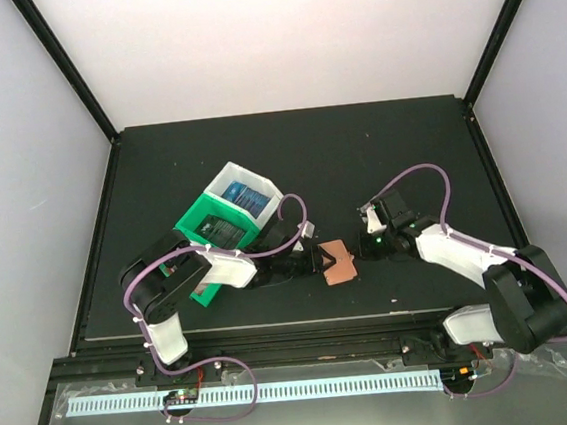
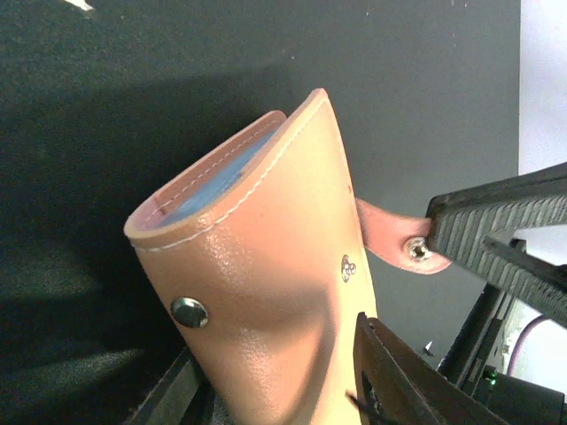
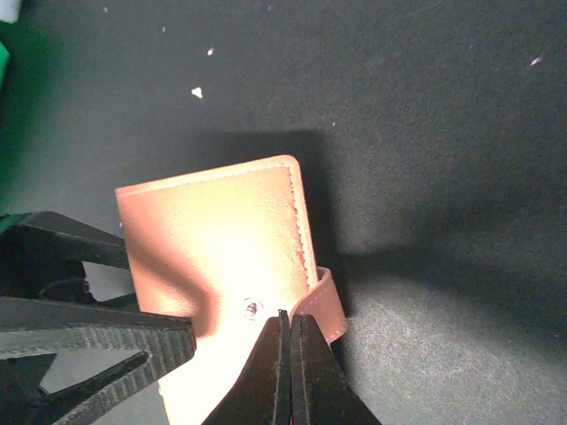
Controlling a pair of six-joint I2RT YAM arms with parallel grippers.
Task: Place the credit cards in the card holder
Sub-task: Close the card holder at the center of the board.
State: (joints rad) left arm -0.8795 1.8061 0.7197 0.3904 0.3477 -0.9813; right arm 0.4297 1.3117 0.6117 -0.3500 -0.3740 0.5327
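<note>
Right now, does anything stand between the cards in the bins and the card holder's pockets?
Yes. The card holder is folded almost shut, its cover over the blue pockets. The left claw straddles it, and the shut right claw sits at its snap tab.

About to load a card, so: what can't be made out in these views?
Pockets of the card holder: the left wrist view shows only a blue sliver between the flaps; any cards inside are hidden.
Hold of the left gripper: that view's bottom edge cuts off its fingers, so grip or mere straddle is unclear.
Contents of the white bin and green bin: too small in the top view; the left arm covers part of the green bin.
</note>
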